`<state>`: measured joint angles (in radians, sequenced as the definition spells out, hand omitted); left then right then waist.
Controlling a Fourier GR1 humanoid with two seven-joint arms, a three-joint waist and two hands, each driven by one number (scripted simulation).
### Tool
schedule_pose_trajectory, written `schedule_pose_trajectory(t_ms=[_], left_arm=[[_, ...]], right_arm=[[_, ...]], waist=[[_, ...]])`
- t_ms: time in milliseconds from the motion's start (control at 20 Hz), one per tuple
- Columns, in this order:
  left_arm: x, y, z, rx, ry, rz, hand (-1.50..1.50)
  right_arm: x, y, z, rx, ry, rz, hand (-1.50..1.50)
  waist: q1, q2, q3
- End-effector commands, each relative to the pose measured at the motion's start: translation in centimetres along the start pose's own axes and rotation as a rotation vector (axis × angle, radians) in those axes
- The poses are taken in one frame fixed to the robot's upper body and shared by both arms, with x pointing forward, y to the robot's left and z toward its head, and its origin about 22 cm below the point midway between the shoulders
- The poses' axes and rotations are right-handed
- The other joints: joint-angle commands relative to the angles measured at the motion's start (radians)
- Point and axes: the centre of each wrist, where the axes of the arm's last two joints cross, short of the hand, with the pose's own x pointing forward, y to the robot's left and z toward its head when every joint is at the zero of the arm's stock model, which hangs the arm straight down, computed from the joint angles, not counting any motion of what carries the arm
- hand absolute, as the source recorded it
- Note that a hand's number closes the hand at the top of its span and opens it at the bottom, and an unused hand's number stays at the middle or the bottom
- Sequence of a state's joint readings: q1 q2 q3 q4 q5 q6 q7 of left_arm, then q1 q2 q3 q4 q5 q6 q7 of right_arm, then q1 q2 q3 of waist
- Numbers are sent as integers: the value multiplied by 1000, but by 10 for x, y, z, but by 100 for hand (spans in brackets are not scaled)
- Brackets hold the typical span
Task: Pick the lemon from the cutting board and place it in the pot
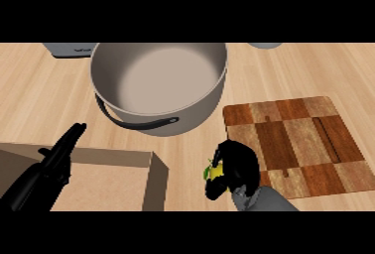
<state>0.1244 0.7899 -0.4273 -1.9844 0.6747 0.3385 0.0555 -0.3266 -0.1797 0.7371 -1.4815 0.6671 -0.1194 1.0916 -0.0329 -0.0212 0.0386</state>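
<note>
A yellow lemon (215, 171) shows only as a small patch inside my right hand (236, 167), whose fingers are curled round it. The hand hovers over the near left corner of the brown checkered cutting board (300, 144). The large grey pot (157, 82) with a dark handle stands up and to the left of that hand; its inside looks bare. My left hand (55, 161) rests at the lower left with straight fingers pointing up, holding nothing.
A tan open box (110, 178) lies at the lower left, under my left hand. A grey container (70, 49) sits at the top left edge, and part of a pale round object (265, 44) at the top right.
</note>
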Motion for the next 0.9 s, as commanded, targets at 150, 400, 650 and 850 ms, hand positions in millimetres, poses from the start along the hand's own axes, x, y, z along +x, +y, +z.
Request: schedule_pose_trajectory(t_ms=[150,400,650,850], left_arm=[[-17,-11,-21,-32,66,90,0],[-33,-10,-5,22,90,103,0],[-25,-6,-8,13,96,88,0],[-28,-4,-12,23,63,94,0]], right_arm=[[34,-4,20,-151,55,38,150],[46,-34,38,-387,14,11,150],[75,-66,87,-495,-132,-55,150],[92,-104,107,-593,-239,-94,150]], waist=[[-42,25,-42],[-65,12,-45],[-70,10,-44],[-56,16,-45]])
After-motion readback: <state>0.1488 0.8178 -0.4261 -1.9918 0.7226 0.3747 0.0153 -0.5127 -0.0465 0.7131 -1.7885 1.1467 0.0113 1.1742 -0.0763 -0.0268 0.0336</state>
